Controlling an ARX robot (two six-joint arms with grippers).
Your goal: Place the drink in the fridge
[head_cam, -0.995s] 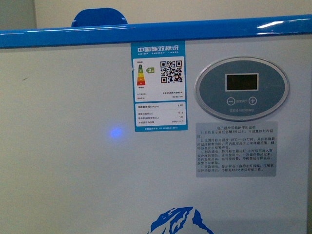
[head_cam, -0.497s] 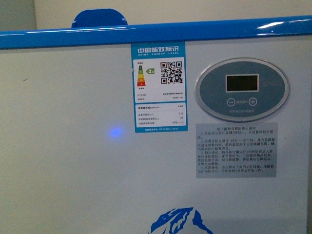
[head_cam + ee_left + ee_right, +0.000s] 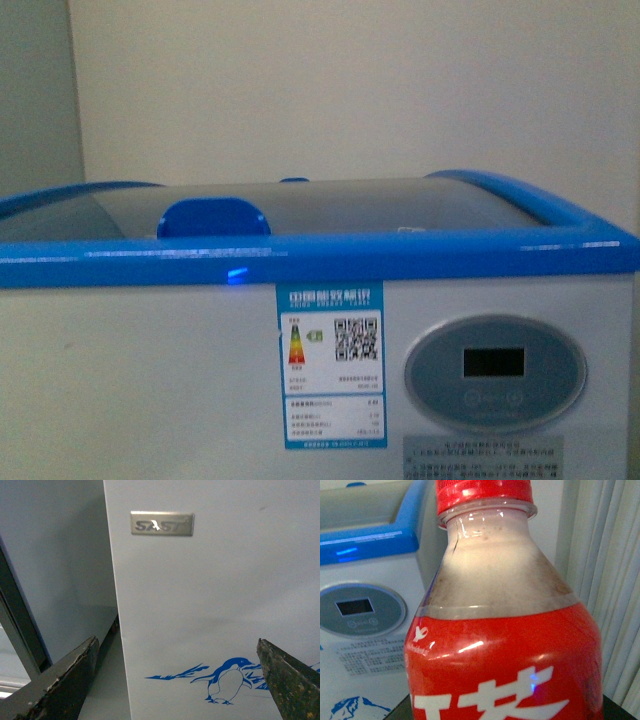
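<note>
So, the Lid Was in the Way

The right gripper seemed to hold the drink upright, cap on top, near the fridge front. Its fingers hardly showed. The left gripper hung open and empty by the penguin, likely nearer the blue handle. The glass lid looked shut, blocking the way in.

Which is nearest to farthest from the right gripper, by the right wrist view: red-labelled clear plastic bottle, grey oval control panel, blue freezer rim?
1. Red-labelled clear plastic bottle, closest, filling the view.
2. Grey oval control panel, behind it on the white freezer.
3. Blue freezer rim, above the panel; nearly tied with it.
</note>
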